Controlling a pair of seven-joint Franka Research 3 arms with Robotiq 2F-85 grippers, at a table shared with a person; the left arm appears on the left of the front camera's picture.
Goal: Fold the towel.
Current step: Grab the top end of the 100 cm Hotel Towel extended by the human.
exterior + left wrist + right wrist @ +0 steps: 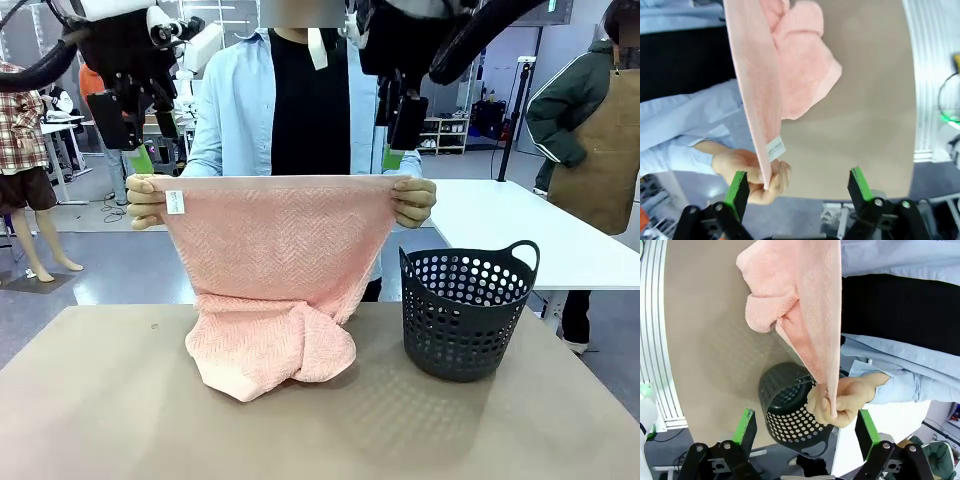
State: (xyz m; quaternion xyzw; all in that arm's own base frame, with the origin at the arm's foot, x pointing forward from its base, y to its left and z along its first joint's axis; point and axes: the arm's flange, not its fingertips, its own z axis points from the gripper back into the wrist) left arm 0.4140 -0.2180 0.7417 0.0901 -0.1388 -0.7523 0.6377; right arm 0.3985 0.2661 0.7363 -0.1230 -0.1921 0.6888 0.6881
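A person holds the salmon-pink towel stretched by its two top corners, one hand at each end; its lower part bunches on the table. A small white tag hangs near the left corner. My left gripper hovers open just above that corner, and in the left wrist view its fingers straddle the hand and the towel's edge. My right gripper hangs open above the other hand; from the right wrist the towel corner lies between its green pads.
A dark perforated basket with handles stands on the tan table to the right of the towel. A second person in an apron stands at the far right beside a white table.
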